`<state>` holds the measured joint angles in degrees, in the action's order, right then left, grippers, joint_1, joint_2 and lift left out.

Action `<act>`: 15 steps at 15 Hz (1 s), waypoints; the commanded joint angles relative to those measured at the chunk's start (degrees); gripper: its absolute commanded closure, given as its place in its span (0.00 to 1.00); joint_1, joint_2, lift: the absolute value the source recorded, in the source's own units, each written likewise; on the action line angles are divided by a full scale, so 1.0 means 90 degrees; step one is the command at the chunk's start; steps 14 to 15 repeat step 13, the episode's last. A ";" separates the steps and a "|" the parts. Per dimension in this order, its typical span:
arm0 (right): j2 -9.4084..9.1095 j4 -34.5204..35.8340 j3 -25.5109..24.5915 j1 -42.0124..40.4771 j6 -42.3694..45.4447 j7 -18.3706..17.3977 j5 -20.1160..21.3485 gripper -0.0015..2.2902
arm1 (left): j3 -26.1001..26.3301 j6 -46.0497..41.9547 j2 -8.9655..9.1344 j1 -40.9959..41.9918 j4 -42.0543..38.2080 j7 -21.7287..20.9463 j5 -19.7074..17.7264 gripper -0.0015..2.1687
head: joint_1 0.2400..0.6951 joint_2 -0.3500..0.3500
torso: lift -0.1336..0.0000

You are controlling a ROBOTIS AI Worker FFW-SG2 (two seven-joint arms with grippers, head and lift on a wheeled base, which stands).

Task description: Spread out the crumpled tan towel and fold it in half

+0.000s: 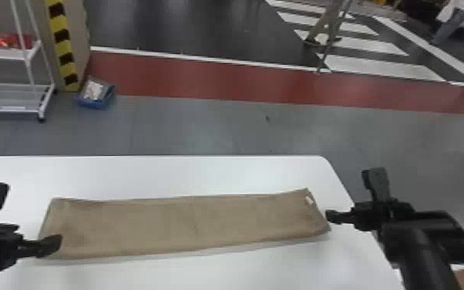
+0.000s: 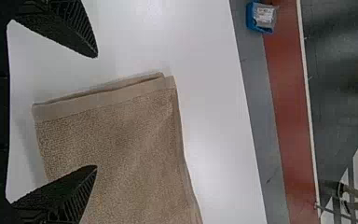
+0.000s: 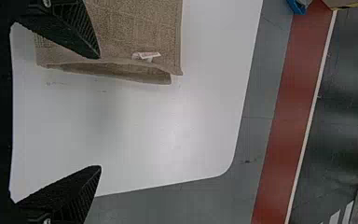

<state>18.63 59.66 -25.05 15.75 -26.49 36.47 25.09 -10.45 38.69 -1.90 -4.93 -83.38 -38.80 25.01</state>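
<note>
Currently my left claw point(image 1: 32, 216) gapes wide and empty over the folded tan towel's point(image 1: 189, 221) end. My right claw point(image 1: 348, 194) is also wide, empty, near the tagged end.

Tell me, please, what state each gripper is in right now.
Left gripper: open and empty, near the tan towel.
Right gripper: open and empty, also near it.

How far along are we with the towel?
Spreading and folding look done: the tan towel lies as a long strip, doubled edges showing at both ends. Nothing is in hand: the left claw and right claw are open and empty. Probably only backing them away is left.
</note>
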 commanded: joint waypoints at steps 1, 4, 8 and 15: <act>0.0000 0.0031 0.0000 -0.0021 -0.0021 0.0000 -0.0014 0.02 | -0.0011 0.0013 -0.0004 0.0021 -0.0061 -0.0005 -0.0006 0.01 | 1.00 0.10 | 1.00; -0.0010 0.0090 0.0019 -0.0041 -0.0099 0.0000 -0.0014 0.02 | -0.0021 0.0013 -0.0013 0.0021 -0.0061 -0.0015 -0.0006 0.01 | 1.00 0.10 | 1.00; -0.0020 0.0099 0.0010 -0.0041 -0.0138 0.0000 -0.0024 0.02 | -0.0030 0.0013 -0.0023 0.0021 -0.0061 -0.0025 0.0004 0.01 | 1.00 0.11 | 1.00; -0.0020 0.0168 0.0019 -0.0051 -0.0138 0.0000 -0.0063 0.02 | -0.0060 0.0013 -0.0023 0.0021 -0.0061 -0.0015 0.0004 0.01 | 1.00 0.11 | 1.00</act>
